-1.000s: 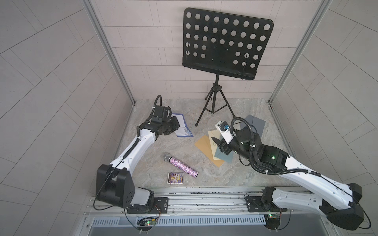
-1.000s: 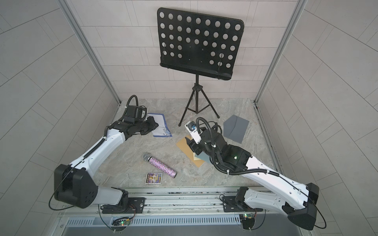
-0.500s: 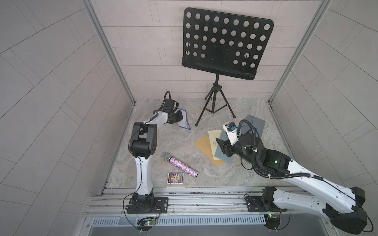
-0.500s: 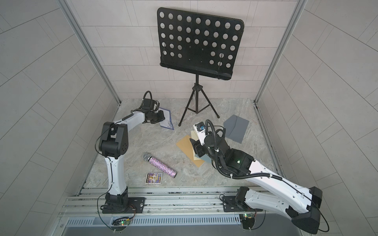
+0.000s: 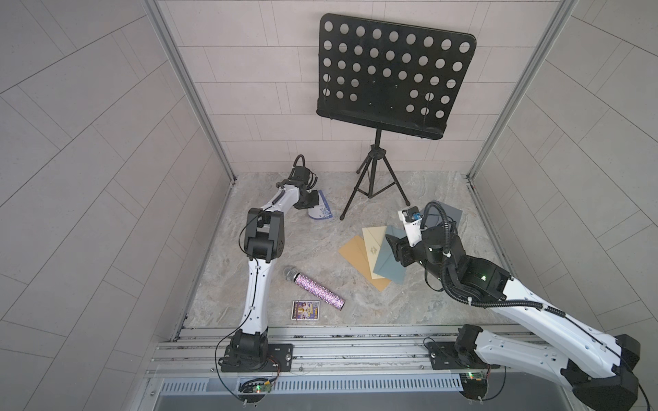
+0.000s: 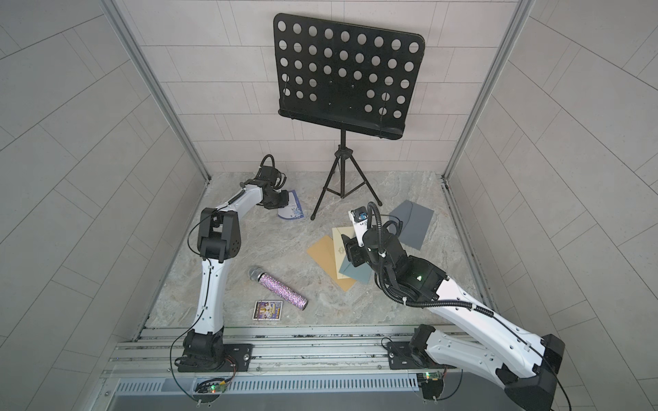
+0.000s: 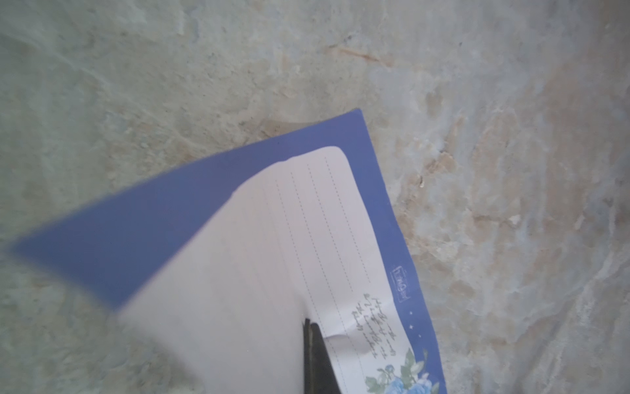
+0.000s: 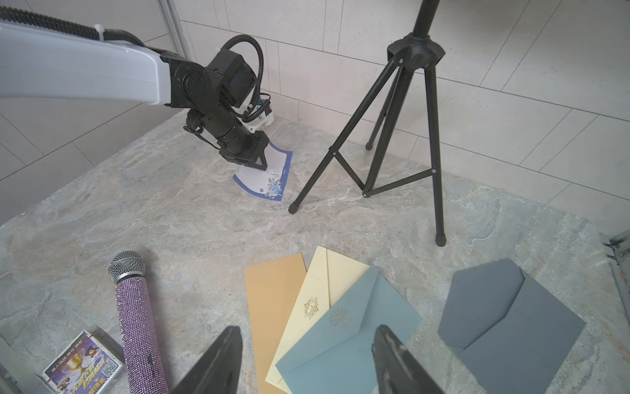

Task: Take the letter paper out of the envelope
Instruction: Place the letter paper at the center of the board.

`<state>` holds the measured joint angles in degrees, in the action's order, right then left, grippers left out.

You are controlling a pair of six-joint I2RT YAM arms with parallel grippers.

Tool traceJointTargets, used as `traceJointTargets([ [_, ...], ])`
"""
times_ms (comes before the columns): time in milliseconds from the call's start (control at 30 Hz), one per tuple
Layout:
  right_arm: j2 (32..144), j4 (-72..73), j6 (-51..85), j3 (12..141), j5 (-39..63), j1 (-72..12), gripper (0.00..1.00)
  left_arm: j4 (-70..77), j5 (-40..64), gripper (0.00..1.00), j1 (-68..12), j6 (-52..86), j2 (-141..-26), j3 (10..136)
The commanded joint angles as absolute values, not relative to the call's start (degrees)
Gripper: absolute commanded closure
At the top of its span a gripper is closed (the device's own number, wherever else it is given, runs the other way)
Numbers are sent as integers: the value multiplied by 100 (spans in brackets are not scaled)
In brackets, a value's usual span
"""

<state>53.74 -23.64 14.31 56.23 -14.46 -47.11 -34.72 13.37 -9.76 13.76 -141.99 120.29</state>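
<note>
The left gripper point(image 8: 260, 163), pinched shut on the letter paper point(image 8: 269, 177), has carried it toward the back wall, well apart from the four envelopes point(image 8: 272, 300); extraction looks complete; the sheet's lower edge seems to rest on the table point(image 5: 285, 249); the right gripper point(image 8: 306, 329) hangs open, empty, above the teal envelope point(image 8: 351, 327); one microphone point(image 5: 313, 289), one card point(image 5: 305, 310), one music stand point(image 5: 388, 74).

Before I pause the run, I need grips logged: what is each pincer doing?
Left pincer: closed on the letter paper.
Right pincer: open, holding nothing.
</note>
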Motion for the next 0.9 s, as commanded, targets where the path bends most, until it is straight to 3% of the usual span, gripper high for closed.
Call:
traceJointTargets([
  [0, 5388, -2561, 1646, 5678, -1451, -4652, 34, -3970, 979, 93, -1014, 1219, -14308, 12225],
  [100, 5379, -2558, 1819, 5626, -1459, -4586, 31, -4040, 890, 53, -1021, 1257, -14176, 12203],
  [133, 5371, -2558, 1878, 5618, -1455, -4556, 30, -4058, 837, 43, -1022, 1258, -14109, 12163],
  [367, 5365, -2591, 2274, 5659, -1409, -4324, 25, -3816, 545, 18, -952, 1243, -13102, 11223],
  [433, 5347, -2626, 2437, 5649, -1333, -4225, 24, -3831, 411, 16, -904, 1237, -12836, 10970],
  [467, 5338, -2656, 2531, 5651, -1314, -4179, 24, -3816, 324, 9, -880, 1222, -12693, 10793],
  [500, 5347, -2693, 2626, 5641, -1289, -4122, 24, -3783, 246, 9, -860, 1214, -12521, 10608],
  [733, 5453, -2884, 3760, 5422, -914, -3352, 27, -3347, 526, 8, -860, 1718, -10980, 9146],
  [867, 5603, -3135, 4506, 5243, -564, -2612, 30, -3042, 985, 9, -1470, 2293, -9975, 8237],
])
